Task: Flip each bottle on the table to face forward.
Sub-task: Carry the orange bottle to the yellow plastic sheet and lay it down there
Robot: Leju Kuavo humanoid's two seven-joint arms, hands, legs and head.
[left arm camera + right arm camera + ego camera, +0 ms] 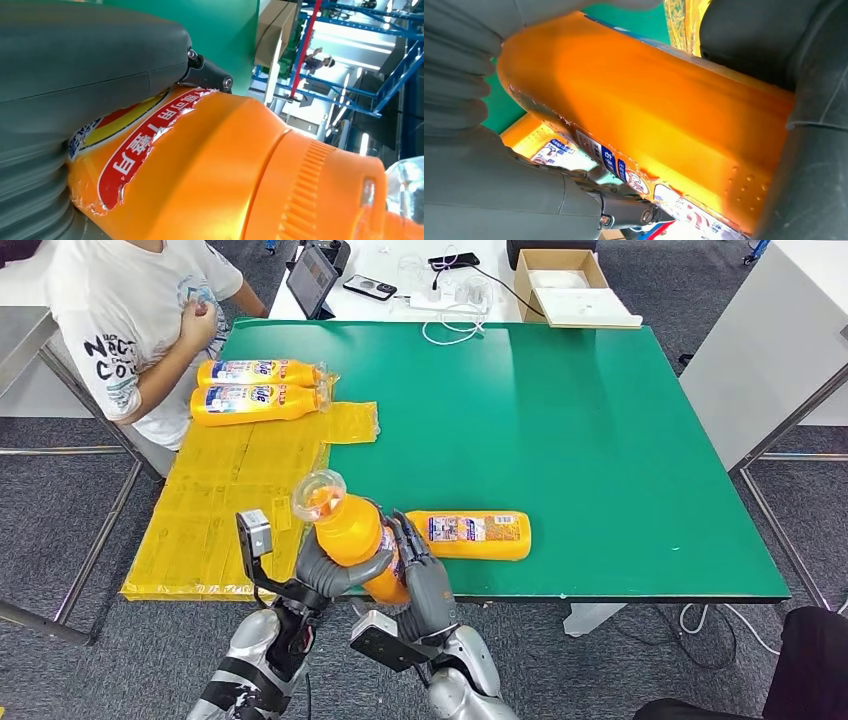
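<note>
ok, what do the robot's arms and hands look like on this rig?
Silver, glossy rounded arm shells with black joints and dark cabling at the elbows. Each wrist carries a grey-black boxy camera module. The left hand and right hand are matte dark grey, with ribbed covers, thick thumbs, and small silver screws at the finger pivots.

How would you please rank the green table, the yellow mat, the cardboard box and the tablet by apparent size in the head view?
1. Green table
2. Yellow mat
3. Cardboard box
4. Tablet
The box and tablet lie farthest from the camera, so they look smaller than they are.
</note>
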